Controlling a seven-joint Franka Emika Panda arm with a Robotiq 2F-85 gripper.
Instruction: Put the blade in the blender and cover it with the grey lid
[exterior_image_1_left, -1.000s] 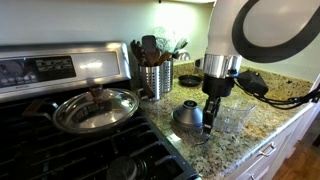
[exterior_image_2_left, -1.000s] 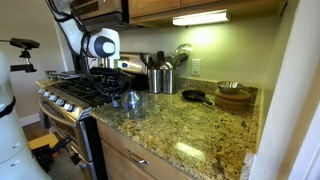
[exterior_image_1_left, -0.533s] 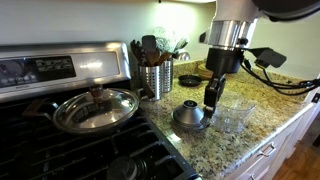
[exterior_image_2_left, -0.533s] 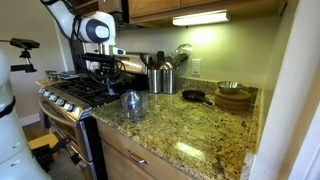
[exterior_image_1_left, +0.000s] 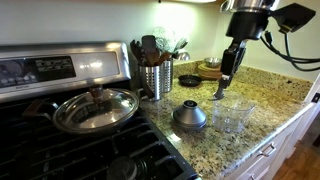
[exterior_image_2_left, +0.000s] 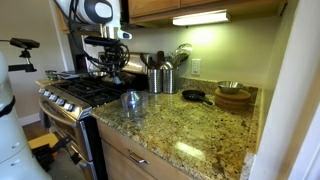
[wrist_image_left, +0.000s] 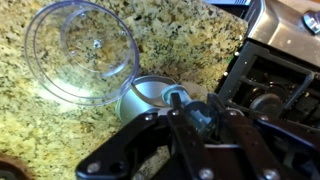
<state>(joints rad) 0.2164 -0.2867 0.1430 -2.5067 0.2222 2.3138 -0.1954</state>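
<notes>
My gripper (exterior_image_1_left: 226, 80) hangs above the granite counter, shut on the blade (exterior_image_1_left: 221, 94), a small dark piece whose shaft points down. In the wrist view the blade (wrist_image_left: 192, 118) sits between the fingers. The clear blender container (exterior_image_1_left: 232, 116) stands upright and empty on the counter, just below and in front of the gripper. It also shows in the wrist view (wrist_image_left: 85, 50). The dark grey domed lid (exterior_image_1_left: 190, 116) rests on the counter beside the container, also seen in the wrist view (wrist_image_left: 148, 98). In an exterior view the container (exterior_image_2_left: 131, 100) stands near the stove edge.
A steel pan with a shiny lid (exterior_image_1_left: 95, 108) sits on the stove. A ribbed steel utensil canister (exterior_image_1_left: 155, 78) stands behind the grey lid. Wooden bowls (exterior_image_2_left: 233, 97) and a small black pan (exterior_image_2_left: 193, 96) are further along the counter.
My gripper has risen from counter level beside the grey lid and moved toward the back, carrying the blade up with it. The lid and container have not moved.
</notes>
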